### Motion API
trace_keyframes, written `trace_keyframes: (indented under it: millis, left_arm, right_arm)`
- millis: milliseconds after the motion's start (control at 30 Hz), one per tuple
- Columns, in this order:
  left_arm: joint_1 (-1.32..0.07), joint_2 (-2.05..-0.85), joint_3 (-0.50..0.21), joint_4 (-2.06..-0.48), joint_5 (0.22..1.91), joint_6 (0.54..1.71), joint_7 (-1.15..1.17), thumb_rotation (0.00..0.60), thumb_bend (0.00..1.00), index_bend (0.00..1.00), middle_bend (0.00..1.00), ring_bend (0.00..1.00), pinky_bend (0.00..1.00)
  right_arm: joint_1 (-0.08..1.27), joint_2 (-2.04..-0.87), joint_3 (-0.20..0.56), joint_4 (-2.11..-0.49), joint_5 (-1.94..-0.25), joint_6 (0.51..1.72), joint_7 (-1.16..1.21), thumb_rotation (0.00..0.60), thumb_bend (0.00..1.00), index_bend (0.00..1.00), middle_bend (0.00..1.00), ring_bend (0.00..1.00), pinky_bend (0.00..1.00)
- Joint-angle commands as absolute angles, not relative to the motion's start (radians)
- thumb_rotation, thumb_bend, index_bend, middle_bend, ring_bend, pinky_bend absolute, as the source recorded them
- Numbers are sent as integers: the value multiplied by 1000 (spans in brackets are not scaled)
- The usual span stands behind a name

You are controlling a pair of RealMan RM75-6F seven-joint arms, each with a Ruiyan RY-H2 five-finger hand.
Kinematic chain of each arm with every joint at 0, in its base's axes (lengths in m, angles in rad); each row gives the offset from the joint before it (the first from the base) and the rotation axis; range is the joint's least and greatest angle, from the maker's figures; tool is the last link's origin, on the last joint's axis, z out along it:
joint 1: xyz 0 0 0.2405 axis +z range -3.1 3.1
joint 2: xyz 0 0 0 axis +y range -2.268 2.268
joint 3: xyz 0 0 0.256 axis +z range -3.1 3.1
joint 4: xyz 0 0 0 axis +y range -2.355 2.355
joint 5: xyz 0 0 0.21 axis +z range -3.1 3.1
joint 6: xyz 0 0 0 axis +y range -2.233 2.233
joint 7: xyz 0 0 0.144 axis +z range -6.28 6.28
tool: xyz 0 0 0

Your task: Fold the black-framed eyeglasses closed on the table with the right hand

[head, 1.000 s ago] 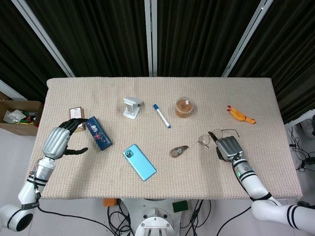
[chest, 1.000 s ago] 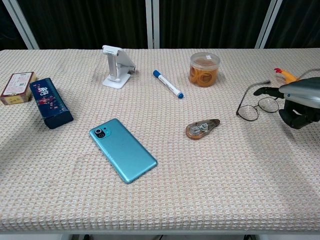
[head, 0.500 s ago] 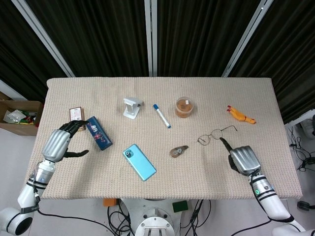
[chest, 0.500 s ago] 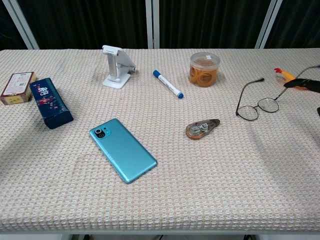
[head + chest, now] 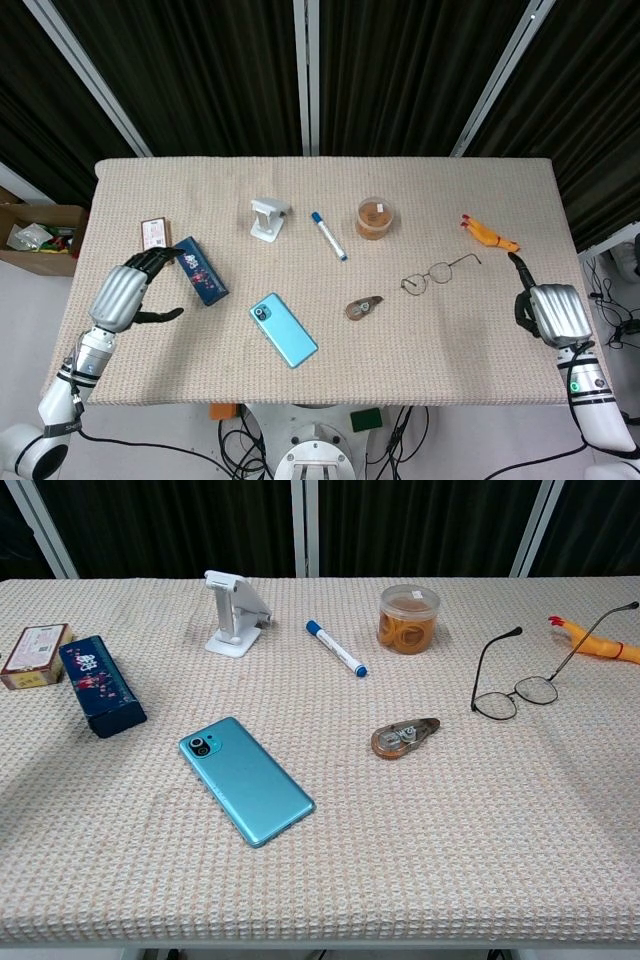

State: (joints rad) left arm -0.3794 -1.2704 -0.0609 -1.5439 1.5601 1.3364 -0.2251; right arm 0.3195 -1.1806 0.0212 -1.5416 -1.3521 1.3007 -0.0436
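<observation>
2 thin arms stand open on the glasses: light, fragile, best nudged near a hinge. At 3 o'clock, the right hand hangs empty, fingers loosely curled.

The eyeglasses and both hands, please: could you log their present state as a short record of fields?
eyeglasses: on the table, both temple arms unfolded, nothing touching them
right hand: near the table's right edge, apart from the eyeglasses, holding nothing
left hand: over the table's left edge, fingers curved and apart, holding nothing
nearest neighbours: correction tape dispenser to the left of the eyeglasses, rubber chicken toy beyond them to the right
fold: not done
</observation>
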Motion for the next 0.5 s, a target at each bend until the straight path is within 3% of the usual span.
trace_keyframes:
  millis: [33,500]
  left_arm:
    - [-381,-1270,-62,-1544,1556,1332,-223,596,51,174,208,196,271]
    - [-390,-1280,-65,-1528,1527,1296,-199,594,51,174,209,196,271]
  right_arm:
    - [362,-1205,66,-1459,-1267,1183,-27,600,795,0,896,806,780]
    - [476,-1319,113,-1292,-1217,977,-47,600,796,0,896,808,780]
